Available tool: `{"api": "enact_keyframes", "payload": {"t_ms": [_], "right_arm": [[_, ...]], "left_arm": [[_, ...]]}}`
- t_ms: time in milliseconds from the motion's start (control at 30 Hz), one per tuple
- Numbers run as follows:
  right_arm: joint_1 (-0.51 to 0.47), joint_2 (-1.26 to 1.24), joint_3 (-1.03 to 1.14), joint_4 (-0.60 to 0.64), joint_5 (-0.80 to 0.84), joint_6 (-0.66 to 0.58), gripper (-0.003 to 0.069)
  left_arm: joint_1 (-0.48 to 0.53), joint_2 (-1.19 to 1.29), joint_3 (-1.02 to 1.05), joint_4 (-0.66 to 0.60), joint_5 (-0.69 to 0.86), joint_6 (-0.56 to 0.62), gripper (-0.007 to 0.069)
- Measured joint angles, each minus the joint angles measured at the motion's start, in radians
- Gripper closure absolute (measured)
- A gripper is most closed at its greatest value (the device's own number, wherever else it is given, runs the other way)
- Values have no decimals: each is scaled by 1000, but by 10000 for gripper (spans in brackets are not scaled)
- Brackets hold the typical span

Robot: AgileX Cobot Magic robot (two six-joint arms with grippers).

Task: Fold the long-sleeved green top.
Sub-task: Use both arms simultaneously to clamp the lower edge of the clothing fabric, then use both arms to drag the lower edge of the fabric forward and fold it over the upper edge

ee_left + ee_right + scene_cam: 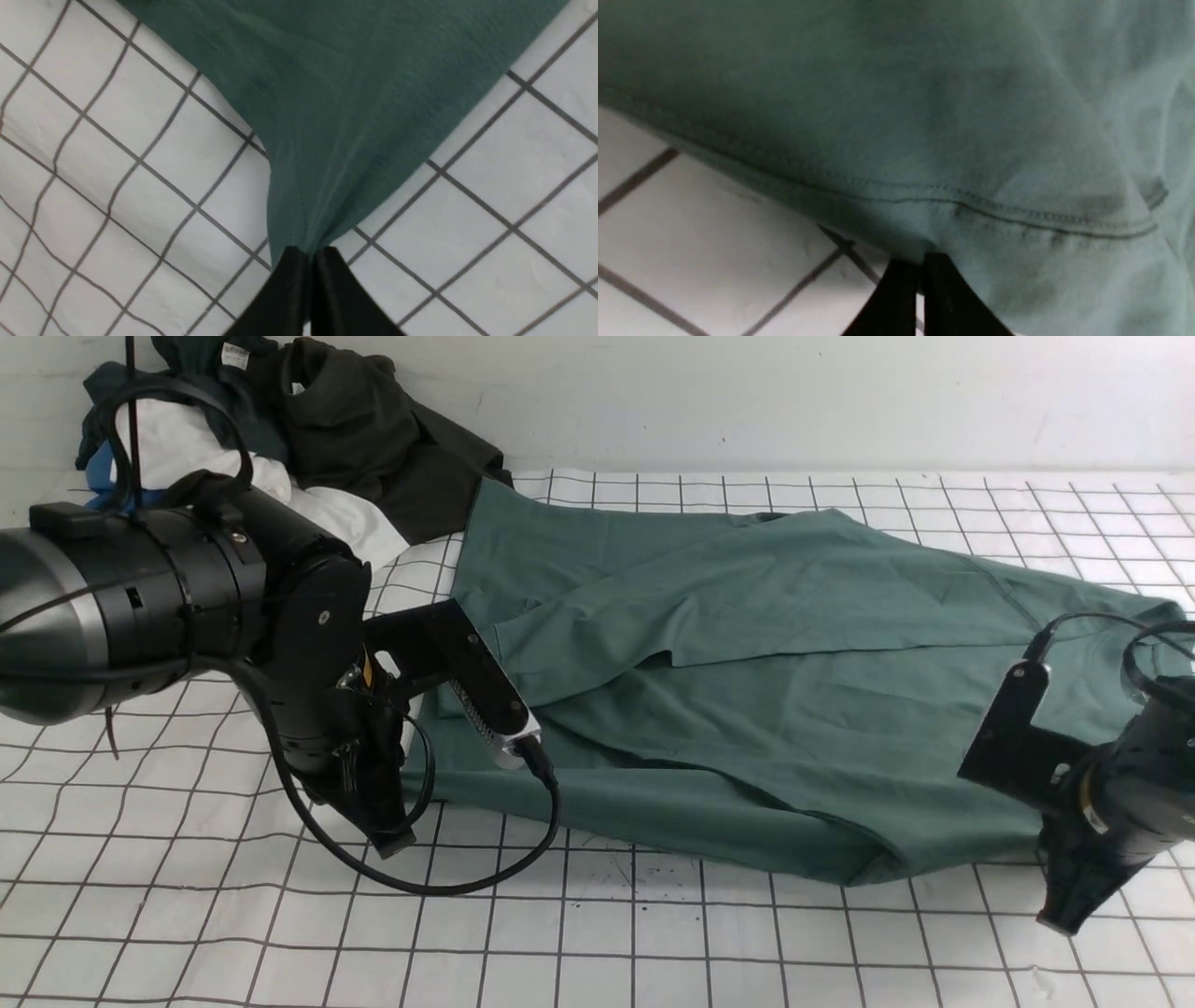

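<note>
Left gripper [310, 254] and right gripper [920, 261] each pinch the green long-sleeved top [747, 644] by its edge, apparently readying a fold.

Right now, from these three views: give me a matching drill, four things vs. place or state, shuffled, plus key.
Things:
1. left tool
2. right tool
3. green top
4. dark garment

Place or state:
A. heaped at the far left
B. shut on the top's right end
C. spread on the gridded cloth
D. shut on the top's bunched left corner

Pairs: 1-D, 2-B, 3-C, 4-A
</note>
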Motion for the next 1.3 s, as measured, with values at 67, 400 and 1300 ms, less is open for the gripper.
{"api": "enact_keyframes", "payload": {"t_ms": [67, 400, 1300], "right_arm": [[0, -74, 0, -4, 27, 21, 663], [-11, -426, 2, -66, 59, 9, 664], [-210, 374, -659, -508, -450, 424, 535]], "left_arm": [[0, -24, 0, -8, 36, -4, 631], [9, -211, -72, -120, 99, -113, 631], [203, 882, -1267, -40, -106, -384, 553]]}}
